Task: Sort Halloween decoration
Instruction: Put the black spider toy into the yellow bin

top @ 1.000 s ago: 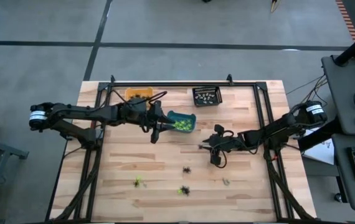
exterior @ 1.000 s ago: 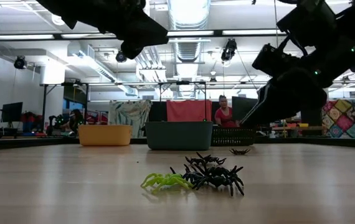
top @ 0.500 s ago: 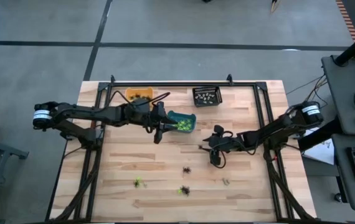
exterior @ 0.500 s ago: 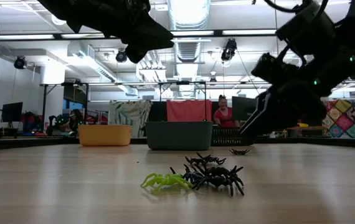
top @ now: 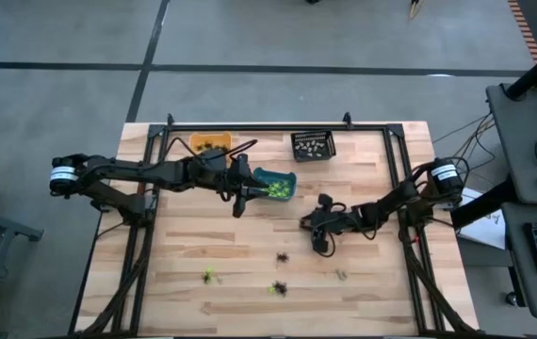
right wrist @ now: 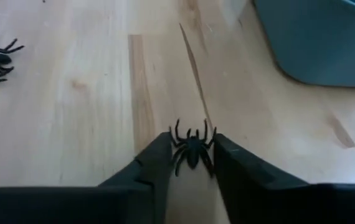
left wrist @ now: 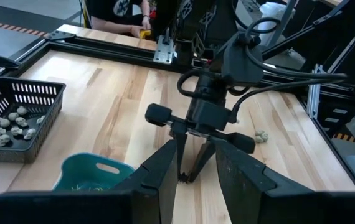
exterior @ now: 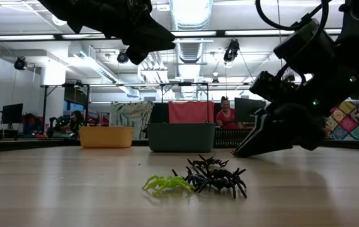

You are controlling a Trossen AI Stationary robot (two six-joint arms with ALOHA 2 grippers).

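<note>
The left gripper hangs just beside the teal bin, fingers a little apart and empty. Further right, the right gripper is down at the table, its fingers closing on a black spider between their tips. This looks like the pick-up step: next comes a lift and carry to a bin. Whether the spider is firmly gripped is unclear.

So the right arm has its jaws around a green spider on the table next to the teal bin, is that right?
Not quite. The spider between the right gripper's jaws is black, not green, as the right wrist view shows. The rest holds: it lies on the table near the teal bin.
</note>
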